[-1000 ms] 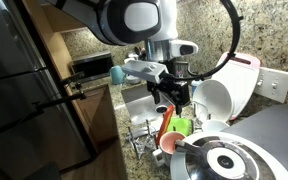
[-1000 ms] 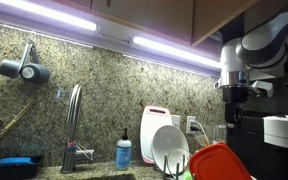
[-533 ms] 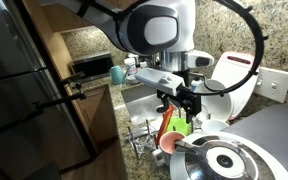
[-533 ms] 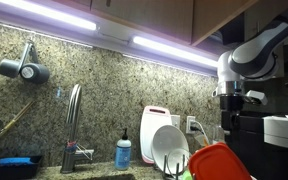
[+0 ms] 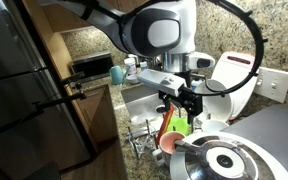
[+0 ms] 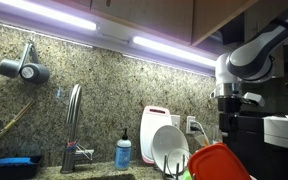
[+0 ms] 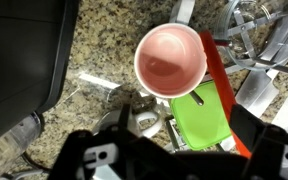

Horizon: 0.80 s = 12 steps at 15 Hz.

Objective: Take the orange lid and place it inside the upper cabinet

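The orange lid [image 5: 165, 124] stands on edge in the dish rack, between the bright green cup [image 5: 182, 127] and the rack wires. In the wrist view it is a thin orange-red strip [image 7: 218, 80] beside the green cup [image 7: 198, 115] and the salmon-pink dish [image 7: 171, 58]. It also shows low in an exterior view [image 6: 220, 163]. My gripper [image 5: 181, 101] hangs just above the lid, open and empty. Its dark fingers frame the bottom of the wrist view [image 7: 184, 165]. The upper cabinet [image 6: 169, 15] is the brown wood above the light strip, doors shut.
A dark refrigerator [image 5: 24, 90] fills one side. White plates [image 6: 170, 148] and a white bowl [image 5: 224, 95] stand in the rack, with a steel pot lid [image 5: 220, 160] in front. A faucet [image 6: 74, 125] and blue soap bottle [image 6: 124, 153] stand by the sink.
Over the last second the arm shifted slightly sideways and down, with the gripper already above the dish rack. In the last half second it barely moved.
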Available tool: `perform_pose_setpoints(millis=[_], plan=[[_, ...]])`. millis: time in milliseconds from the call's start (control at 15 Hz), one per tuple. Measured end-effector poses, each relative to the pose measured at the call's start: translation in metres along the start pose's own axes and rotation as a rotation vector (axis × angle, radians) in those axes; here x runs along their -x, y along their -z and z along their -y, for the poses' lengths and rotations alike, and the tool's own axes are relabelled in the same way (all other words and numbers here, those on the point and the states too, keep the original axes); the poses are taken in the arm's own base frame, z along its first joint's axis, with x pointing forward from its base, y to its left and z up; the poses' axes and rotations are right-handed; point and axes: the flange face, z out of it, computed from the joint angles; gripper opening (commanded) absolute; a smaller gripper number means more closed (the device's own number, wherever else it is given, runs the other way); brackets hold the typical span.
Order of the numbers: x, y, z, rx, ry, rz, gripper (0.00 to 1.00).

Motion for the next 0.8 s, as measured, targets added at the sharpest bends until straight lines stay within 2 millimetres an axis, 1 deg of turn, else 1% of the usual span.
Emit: perform_pose_setpoints(millis=[133,333,467,600,800], plan=[[-0.003,0.005,0.003,0.009,-0.011,-0.012,1.0],[-0.006,0.021,0.007,0.02,-0.025,-0.044,1.0],[-0.006,0.027,0.009,0.033,-0.025,-0.053,1.0],[-0.006,0.026,0.011,0.046,-0.028,-0.05,1.0],[-0.004,0.016,0.014,0.055,-0.021,-0.01,1.0]])
